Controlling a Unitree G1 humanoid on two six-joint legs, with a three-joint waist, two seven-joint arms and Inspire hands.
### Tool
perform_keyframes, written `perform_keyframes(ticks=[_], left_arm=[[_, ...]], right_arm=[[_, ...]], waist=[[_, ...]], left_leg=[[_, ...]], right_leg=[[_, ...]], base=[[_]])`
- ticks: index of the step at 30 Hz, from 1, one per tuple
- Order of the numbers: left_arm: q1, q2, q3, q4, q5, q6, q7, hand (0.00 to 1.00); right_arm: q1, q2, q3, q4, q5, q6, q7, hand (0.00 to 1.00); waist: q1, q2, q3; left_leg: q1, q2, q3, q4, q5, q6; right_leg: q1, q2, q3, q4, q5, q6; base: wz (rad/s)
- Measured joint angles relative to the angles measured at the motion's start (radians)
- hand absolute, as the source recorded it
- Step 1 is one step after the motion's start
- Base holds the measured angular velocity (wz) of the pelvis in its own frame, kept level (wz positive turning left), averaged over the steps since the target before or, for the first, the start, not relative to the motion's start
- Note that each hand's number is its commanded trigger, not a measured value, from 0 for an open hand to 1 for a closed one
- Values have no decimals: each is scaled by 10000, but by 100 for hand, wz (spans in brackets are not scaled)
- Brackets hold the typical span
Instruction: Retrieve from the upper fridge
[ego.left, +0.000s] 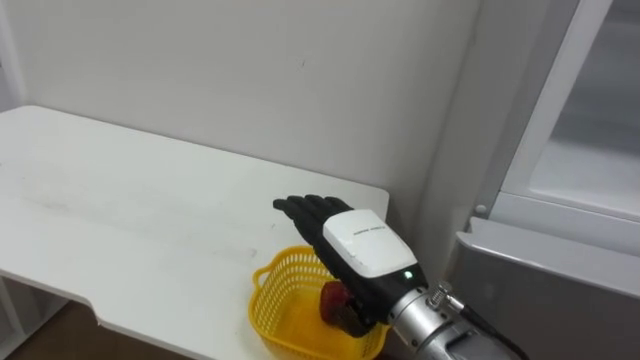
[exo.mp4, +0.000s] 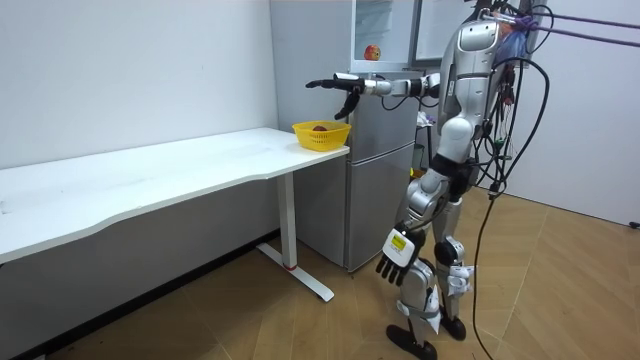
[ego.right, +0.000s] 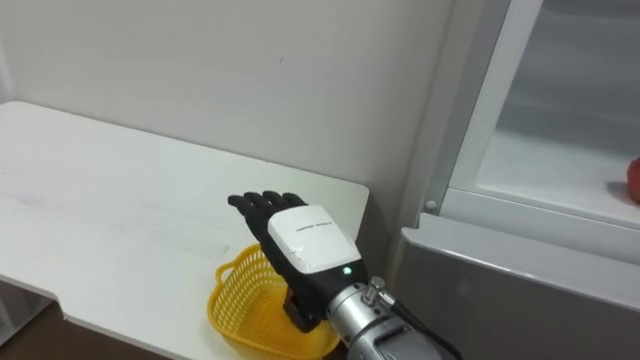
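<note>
- Standing close beside the fridge (exo.mp4: 380, 190), on the far side of it from the yellow basket (ego.left: 264, 275), as seen in the room view.
- Yellow basket set on the corner of the counter (ego.left: 150, 210) that is nearest to the fridge.
- Right hand (ego.left: 362, 248) stretched out directly above the yellow basket, back upward, fingers straight and slightly spread, gripping nothing.
- Red fruit (ego.left: 333, 298) lying inside the yellow basket, just under the palm and partly hidden by it; in the room view clearly apart from the hand, which is higher than the basket rim.
- Round in shape, so no long axis to mind.
- Another red-orange round thing (ego.right: 634, 178) resting on the shelf of the upper fridge compartment (ego.right: 560, 160), to the right of the yellow basket and above its level, with the door standing open.
- Left hand (exo.mp4: 398, 255) hanging low by the thigh, far below the yellow basket, fingers loose and holding nothing.
- Judged from this: one fruit seems delivered; if the second one is wanted too, a swing of the right arm away from the yellow basket, rightward and upward into the compartment.
- Right hand much the nearer one for that reach.
</note>
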Motion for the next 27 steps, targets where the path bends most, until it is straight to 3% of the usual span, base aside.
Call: perform_keyframes(ticks=[7, 15, 21, 27], left_arm=[[-4, 1, 9, 1, 40, 3, -5, 0], [29, -93, 39, 6, 238, 3, 88, 0], [49, -280, 23, -5, 244, -3, 212, 0], [95, -434, 16, -6, 233, -25, 254, 0]], right_arm=[[0, 11, -11, -3, 170, -3, -22, 0], [0, 145, -390, -343, 224, -118, -22, 0], [142, 246, -926, -1873, 242, -496, -588, 0], [1015, 525, -1293, -3635, 683, -781, -765, 0]], waist=[[15, -53, -37], [-54, -17, -16], [-252, 225, -25], [-599, 655, -141]], left_leg=[[2, 5, -13, -15, 0, 0], [24, 18, 22, -8, 0, -1], [86, 39, 254, -39, 0, -1], [87, 64, 499, -22, 0, 0]], right_leg=[[-13, 12, 64, -1, 0, 0], [-14, 18, 142, -6, 0, 0], [-55, 41, 655, -7, 1, 0], [-173, 52, 1005, -7, 1, 1]], base=[[0], [0], [-9], [-12]])
